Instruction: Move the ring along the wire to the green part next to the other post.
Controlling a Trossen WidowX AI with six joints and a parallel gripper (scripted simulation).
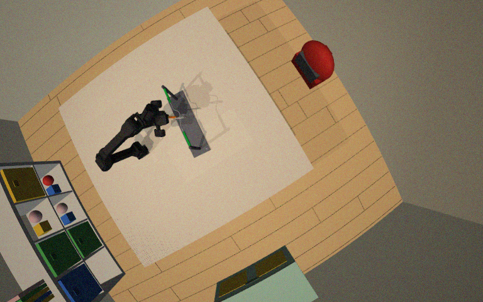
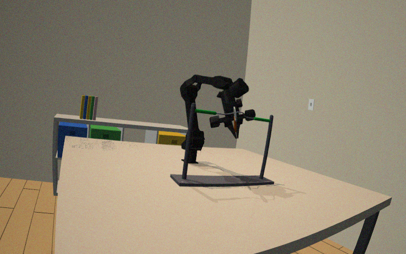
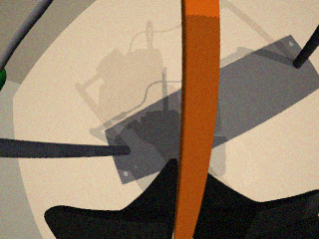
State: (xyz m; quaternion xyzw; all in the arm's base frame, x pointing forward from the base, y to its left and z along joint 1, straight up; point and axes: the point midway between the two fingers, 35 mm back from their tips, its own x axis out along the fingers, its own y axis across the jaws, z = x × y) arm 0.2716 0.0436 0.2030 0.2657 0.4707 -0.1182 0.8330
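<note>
The ring (image 1: 179,117) (image 2: 234,113) is around the thin grey wire (image 2: 220,113) (image 3: 26,30), at its middle stretch between the two green parts. Ring-to-wire contact cannot be told. My gripper (image 2: 236,135) (image 3: 178,165) is shut on the orange handle (image 1: 172,117) (image 2: 234,123) (image 3: 200,100), below the ring on the arm's side of the wire. In the exterior view, one green part (image 2: 205,111) (image 1: 186,138) is by the left post (image 2: 187,141), the other green part (image 2: 262,119) (image 1: 166,94) by the right post (image 2: 266,147). The wrist view hides the ring.
Both posts stand on a dark base plate (image 1: 199,131) (image 2: 221,180) (image 3: 259,90) on the pale table (image 1: 236,168) (image 2: 136,204). In the exterior view, black gripper parts overlap the wire's line of view on both sides of the ring. A shelf unit (image 2: 142,125) stands beyond the table.
</note>
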